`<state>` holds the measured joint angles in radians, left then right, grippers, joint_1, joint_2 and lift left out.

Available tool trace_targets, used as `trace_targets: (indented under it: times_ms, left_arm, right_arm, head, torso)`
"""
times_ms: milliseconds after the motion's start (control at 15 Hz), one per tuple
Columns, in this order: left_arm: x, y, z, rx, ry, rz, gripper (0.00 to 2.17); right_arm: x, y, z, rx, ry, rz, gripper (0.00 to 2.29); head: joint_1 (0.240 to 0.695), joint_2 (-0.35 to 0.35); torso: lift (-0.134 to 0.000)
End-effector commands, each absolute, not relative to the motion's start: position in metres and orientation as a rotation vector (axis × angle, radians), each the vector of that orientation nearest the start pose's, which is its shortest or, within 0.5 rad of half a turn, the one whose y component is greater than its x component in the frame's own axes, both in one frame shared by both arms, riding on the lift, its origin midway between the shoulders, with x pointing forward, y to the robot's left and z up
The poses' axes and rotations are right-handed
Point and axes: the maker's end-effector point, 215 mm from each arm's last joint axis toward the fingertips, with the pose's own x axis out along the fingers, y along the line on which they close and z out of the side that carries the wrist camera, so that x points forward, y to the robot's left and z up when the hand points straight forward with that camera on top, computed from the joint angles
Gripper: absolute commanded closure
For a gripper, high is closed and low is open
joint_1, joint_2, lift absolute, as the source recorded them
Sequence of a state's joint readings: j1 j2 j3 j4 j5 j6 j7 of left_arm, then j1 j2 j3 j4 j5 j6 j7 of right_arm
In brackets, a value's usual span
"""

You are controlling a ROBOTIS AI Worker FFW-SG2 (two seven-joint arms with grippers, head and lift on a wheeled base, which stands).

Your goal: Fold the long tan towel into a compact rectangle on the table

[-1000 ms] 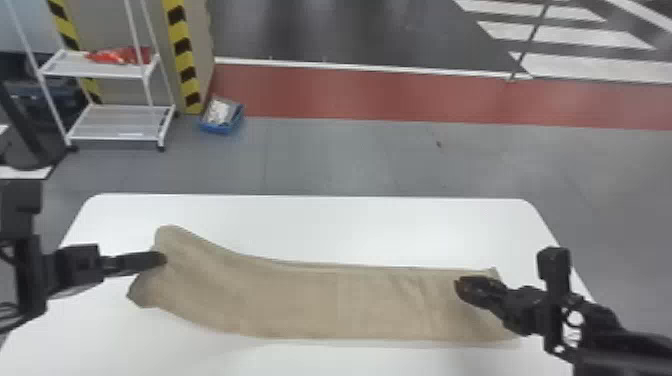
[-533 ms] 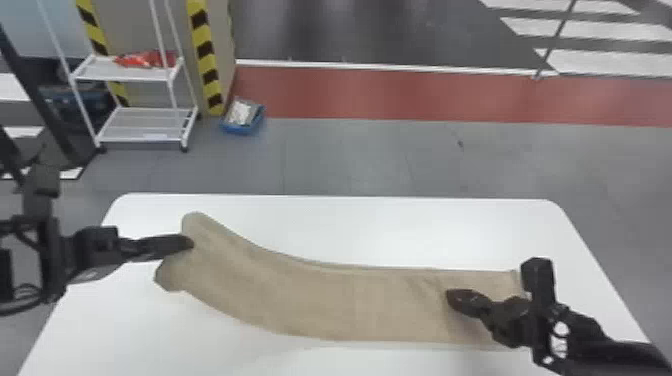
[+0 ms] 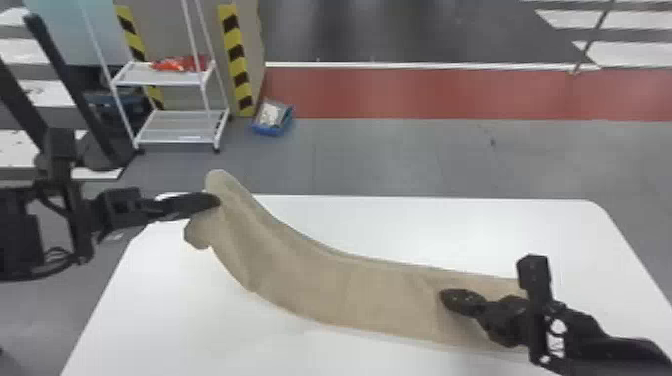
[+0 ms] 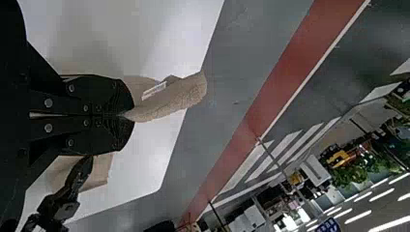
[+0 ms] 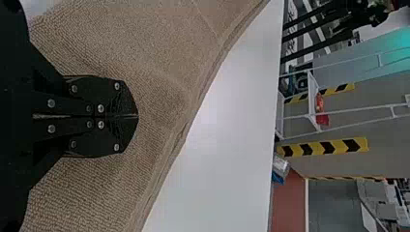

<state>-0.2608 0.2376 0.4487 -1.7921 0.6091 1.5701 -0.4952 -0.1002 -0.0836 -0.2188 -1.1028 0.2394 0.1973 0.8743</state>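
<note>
Well, left gripper (image 3: 216, 200) tight on towel (image 3: 370, 295)

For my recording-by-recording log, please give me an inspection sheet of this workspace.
Surface: white table with rounded corners, flat.
Job's things: long tan cloth towel, unfolded; left end raised, the rest low along the table.
Clutter: small blue container with pale contents, on the floor beyond.
Grippers: left black two-finger gripper shut on the towel's left end; right black two-finger gripper shut at the towel's right part, contact unclear.
Cables: thin black cables looping by the left arm.
Surroundings: white metal shelf rack, red floor strip.
</note>
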Motion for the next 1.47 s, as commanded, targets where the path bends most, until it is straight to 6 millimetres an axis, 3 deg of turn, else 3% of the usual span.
trace_targets:
  times_ms: [0, 200, 267, 333, 467, 533, 733, 867, 1133, 1333, 1400]
  left_arm:
    - [0.509, 0.262, -0.327, -0.673, 0.757, -0.518, 1.56]
    - [0.506, 0.264, -0.326, -0.666, 0.756, -0.519, 1.56]
    - [0.504, 0.264, -0.328, -0.667, 0.76, -0.52, 1.56]
    - [0.504, 0.265, -0.328, -0.668, 0.76, -0.519, 1.56]
    - [0.501, 0.263, -0.33, -0.669, 0.767, -0.528, 1.56]
    - [0.5, 0.26, -0.332, -0.672, 0.771, -0.536, 1.56]
    - [0.487, 0.231, -0.357, -0.705, 0.827, -0.563, 1.56]
    - [0.474, 0.195, -0.376, -0.742, 0.876, -0.606, 1.56]
    - [0.458, 0.129, -0.396, -0.802, 0.942, -0.674, 1.56]
    - [0.429, 0.074, -0.423, -0.776, 1.065, -0.735, 1.56]
    - [0.444, 0.061, -0.425, -0.755, 1.016, -0.726, 1.56]
  right_arm:
    - [0.501, -0.19, -0.576, 0.051, 0.62, 0.668, 2.02]
    - [0.507, -0.177, -0.568, 0.062, 0.599, 0.676, 1.97]
    - [0.509, -0.18, -0.561, 0.08, 0.582, 0.669, 1.77]
    - [0.509, -0.188, -0.556, 0.093, 0.57, 0.659, 1.5]
    - [0.511, -0.204, -0.542, 0.109, 0.532, 0.641, 0.21]
    - [0.512, -0.214, -0.537, 0.11, 0.519, 0.626, 0.05]
    - [0.517, -0.234, -0.525, 0.126, 0.467, 0.59, 0.05]
    - [0.522, -0.253, -0.515, 0.124, 0.424, 0.557, 0.05]
    - [0.521, -0.285, -0.504, 0.128, 0.378, 0.514, 0.03]
    - [0.513, -0.32, -0.497, 0.132, 0.35, 0.481, 0.04]
    - [0.508, -0.33, -0.496, 0.128, 0.34, 0.478, 0.04]
  head:
    - [0.695, 0.03]
    - [0.695, 0.08]
    - [0.695, 0.089]
    - [0.695, 0.092]
    - [0.695, 0.088]
    - [0.695, 0.082]
    - [0.695, 0.051]
    - [0.695, 0.005]
    - [0.695, -0.103]
    - [0.695, -0.178]
    - [0.695, -0.203]
  torso:
    - [0.0]
    - [0.0]
    - [0.0]
    - [0.0]
    - [0.0]
    - [0.0]
    - [0.0]
    - [0.0]
    - [0.0]
    - [0.0]
    - [0.0]
